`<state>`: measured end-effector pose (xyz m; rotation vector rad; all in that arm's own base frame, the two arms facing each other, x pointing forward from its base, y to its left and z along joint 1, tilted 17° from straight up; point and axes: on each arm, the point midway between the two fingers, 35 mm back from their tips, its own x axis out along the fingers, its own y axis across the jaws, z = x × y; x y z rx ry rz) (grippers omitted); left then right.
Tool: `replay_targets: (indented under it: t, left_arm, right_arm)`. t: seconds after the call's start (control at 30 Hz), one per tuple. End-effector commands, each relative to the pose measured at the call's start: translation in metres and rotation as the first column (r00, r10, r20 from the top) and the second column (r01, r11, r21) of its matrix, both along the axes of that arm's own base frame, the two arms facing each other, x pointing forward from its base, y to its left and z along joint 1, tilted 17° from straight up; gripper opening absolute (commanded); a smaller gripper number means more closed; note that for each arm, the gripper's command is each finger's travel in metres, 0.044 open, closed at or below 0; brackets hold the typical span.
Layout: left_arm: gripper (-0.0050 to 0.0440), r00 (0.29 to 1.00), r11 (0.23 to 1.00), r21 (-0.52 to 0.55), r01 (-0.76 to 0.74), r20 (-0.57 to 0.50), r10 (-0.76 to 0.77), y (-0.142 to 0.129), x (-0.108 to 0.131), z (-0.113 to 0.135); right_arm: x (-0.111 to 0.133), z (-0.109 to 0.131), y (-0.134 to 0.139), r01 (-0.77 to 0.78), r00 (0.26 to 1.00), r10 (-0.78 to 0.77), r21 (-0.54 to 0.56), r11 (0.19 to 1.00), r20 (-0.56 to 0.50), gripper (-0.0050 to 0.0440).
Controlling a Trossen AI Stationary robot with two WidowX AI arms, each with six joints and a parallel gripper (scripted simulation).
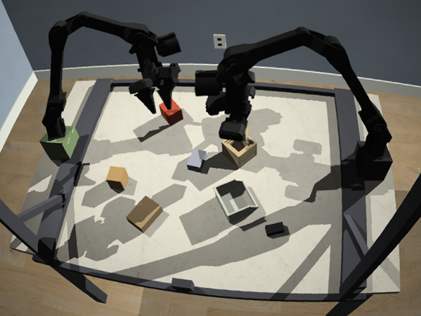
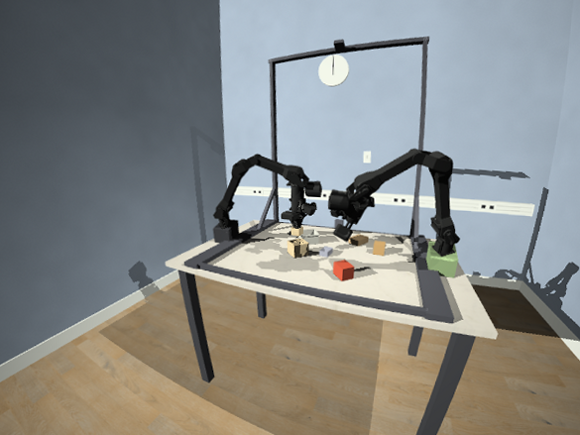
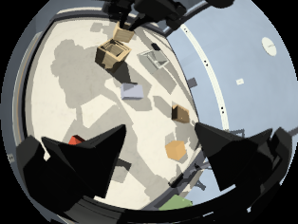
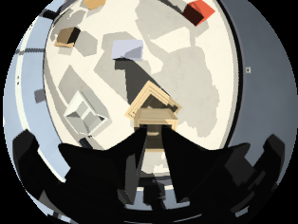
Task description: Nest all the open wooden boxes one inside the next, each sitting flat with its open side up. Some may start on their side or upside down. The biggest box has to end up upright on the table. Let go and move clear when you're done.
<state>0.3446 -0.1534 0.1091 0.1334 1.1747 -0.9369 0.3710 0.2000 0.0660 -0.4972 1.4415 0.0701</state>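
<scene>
Closed on a wall of a small wooden box (image 1: 246,131) (image 2: 296,231) (image 3: 124,32) (image 4: 154,116) with the right gripper (image 1: 234,131) (image 2: 296,224) (image 3: 123,31) (image 4: 154,128); held off the table, near and seemingly above the nested wooden boxes (image 1: 245,156) (image 2: 297,248) (image 3: 108,58) (image 4: 139,103). Spread wide with nothing between the left gripper's (image 1: 161,110) (image 2: 343,232) (image 3: 161,125) fingers, up near the red block (image 1: 174,116) (image 2: 343,270) (image 3: 75,140) (image 4: 199,11). Done so far: at least 2 boxes nested, open side up, outermost upright on the table. Probably left: lower the held 1, square it to the rims, seat it flat, let go. Hard to tell whether to count the brown block (image 1: 142,214) (image 2: 359,239) (image 3: 180,114) (image 4: 67,37), perhaps just shadowed on its dark side. Likely to ignore: the grey tray (image 1: 239,213) (image 2: 310,233) (image 3: 157,64) (image 4: 92,111), farther out.
</scene>
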Motion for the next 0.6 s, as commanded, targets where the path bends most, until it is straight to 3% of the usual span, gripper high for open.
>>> replay_targets:
  t: [0.0, 0.2, 0.37, 0.43, 0.57]
  left_arm:
    - [0.0400, 0.987, 0.987, -0.113, 0.110, 0.132, -0.095, 0.011, 0.025, 0.015]
    - [0.0400, 0.908, 0.943, -0.212, 0.258, 0.385, -0.162, 0.039, 0.053, 0.036]
    - [0.0400, 0.788, 0.903, -0.223, 0.366, 0.590, -0.174, 0.067, 0.071, 0.053]
    - [0.0400, 0.788, 0.903, -0.223, 0.366, 0.590, -0.174, 0.067, 0.071, 0.053]
    - [0.0400, 0.647, 0.877, -0.187, 0.443, 0.744, -0.168, 0.092, 0.082, 0.068]
  right_arm:
    - [0.004, 0.013, 0.003, 0.003, 0.999, -0.003, 0.019, 1.000, 0.034, 0.0153]
    - [0.004, 0.013, 0.003, 0.003, 0.999, -0.003, 0.019, 1.000, 0.034, 0.0153]
    - [0.004, 0.013, 0.003, 0.003, 0.999, -0.003, 0.019, 1.000, 0.034, 0.0153]
    - [0.004, 0.013, 0.003, 0.003, 0.999, -0.003, 0.019, 1.000, 0.034, 0.0153]
    - [0.004, 0.013, 0.003, 0.003, 0.999, -0.003, 0.019, 1.000, 0.034, 0.0153]
